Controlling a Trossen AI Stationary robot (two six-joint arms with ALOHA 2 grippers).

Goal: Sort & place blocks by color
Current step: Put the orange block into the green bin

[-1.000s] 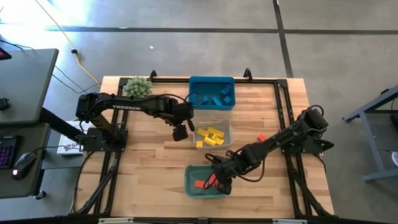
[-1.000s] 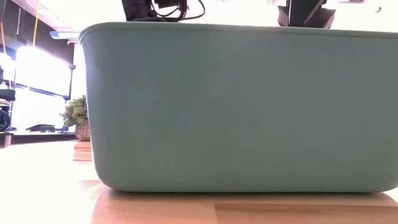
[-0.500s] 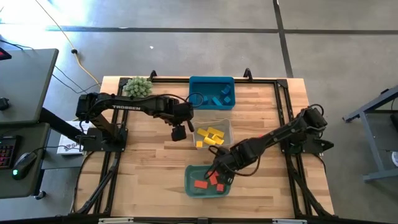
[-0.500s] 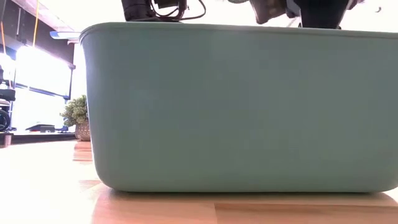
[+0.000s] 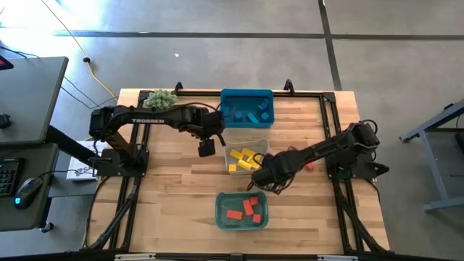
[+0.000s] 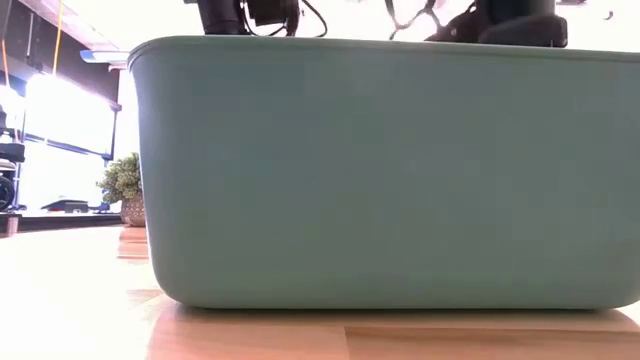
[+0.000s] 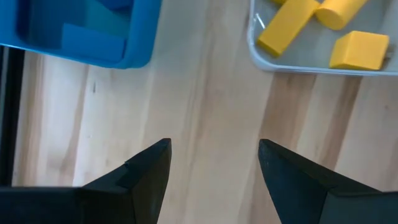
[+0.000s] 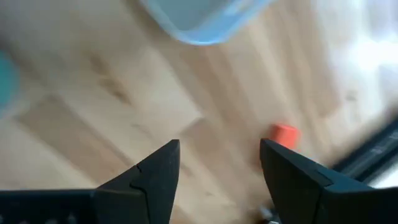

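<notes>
Step in hand, judged: fetching the last red block [image 5: 308, 164], lying loose on the table [image 5: 181, 196] near the right arm's base. Right gripper [image 5: 259, 179] empty, fingers apart, between yellow-block tray [image 5: 268, 148] and green bin [image 5: 220, 210]. Left gripper [image 5: 206, 150] open, empty, beside blue bin [image 5: 224, 109]. Next: swing right gripper over red block, lower, close, carry to green bin.
</notes>
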